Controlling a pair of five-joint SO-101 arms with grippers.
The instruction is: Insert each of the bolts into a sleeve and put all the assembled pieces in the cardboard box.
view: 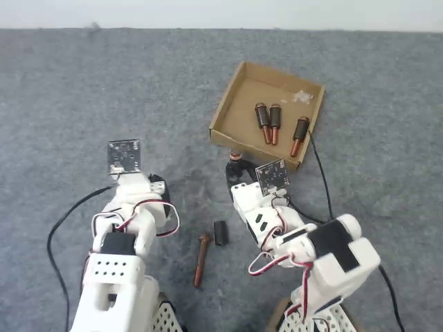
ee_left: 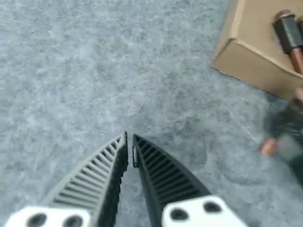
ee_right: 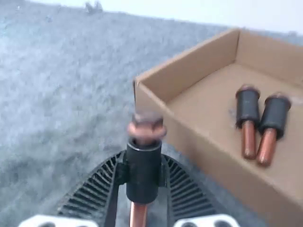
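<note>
Holding a sleeved bolt at the box wall

We see the right claw [ee_right: 142, 160] pinching a sleeved bolt [ee_right: 142, 177], its head sticking out past the tips, just beside the cardboard box [view: 242, 114]. Meanwhile the left claw [ee_left: 129, 141] is pressed together over the grey carpet [view: 83, 90]. Three assembled pieces [view: 275, 119] lie in the box. A loose bolt [view: 201, 259] and a loose sleeve [view: 220, 232] lie near each other between the arms.

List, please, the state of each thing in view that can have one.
Cardboard box: open, holding three assembled pieces.
Right pincer: shut on a fourth assembled piece.
Left pincer: shut, empty.
Loose bolt: lying on the carpet, no sleeve.
Loose sleeve: lying beside it, apart, empty.
</note>
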